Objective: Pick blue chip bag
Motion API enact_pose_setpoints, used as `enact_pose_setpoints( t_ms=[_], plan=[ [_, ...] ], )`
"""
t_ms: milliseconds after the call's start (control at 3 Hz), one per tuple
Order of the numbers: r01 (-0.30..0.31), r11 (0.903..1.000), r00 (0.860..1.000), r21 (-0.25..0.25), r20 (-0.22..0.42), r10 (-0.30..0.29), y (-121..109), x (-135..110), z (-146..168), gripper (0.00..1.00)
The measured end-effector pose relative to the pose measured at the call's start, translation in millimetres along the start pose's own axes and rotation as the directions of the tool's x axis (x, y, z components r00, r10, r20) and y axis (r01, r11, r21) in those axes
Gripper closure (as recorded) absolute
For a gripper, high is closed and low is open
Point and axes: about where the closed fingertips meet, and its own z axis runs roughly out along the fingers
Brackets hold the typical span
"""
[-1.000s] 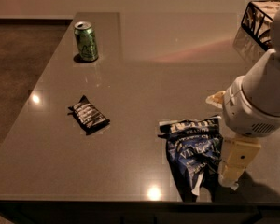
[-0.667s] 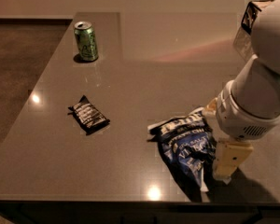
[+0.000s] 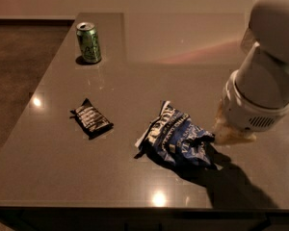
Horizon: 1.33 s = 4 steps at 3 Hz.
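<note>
Camera view | jaws beside blue chip bag (image 3: 180, 141) | can (image 3: 88, 42) upright

Single cam, high up on the near side
Tilts down over the table (image 3: 149, 76) toward its far edge, pretty close in; gripper (image 3: 229, 131) sits at the right, near side.

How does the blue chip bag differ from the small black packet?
The crumpled dark-blue foil chip bag is much larger than the small black striped packet. The bag is creased; the packet lies flat. The gripper is close beside the bag, far from the packet. Both lie on the dark table.
</note>
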Motion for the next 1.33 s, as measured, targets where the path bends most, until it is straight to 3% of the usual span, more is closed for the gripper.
enact_pose_setpoints(
  t_ms=[333, 667, 1333],
  plan=[
    [-0.028, 0.9971, 0.999, 0.071, 0.033, 0.026, -22.2, -1.3, -35.8, 0.88],
    [-0.048, 0.9911, 0.997, 0.124, 0.067, 0.040, -42.1, -5.4, -64.1, 1.00],
    [-0.066, 0.9750, 0.989, 0.212, 0.142, 0.036, -69.3, -20.2, -117.4, 1.00]
  ],
)
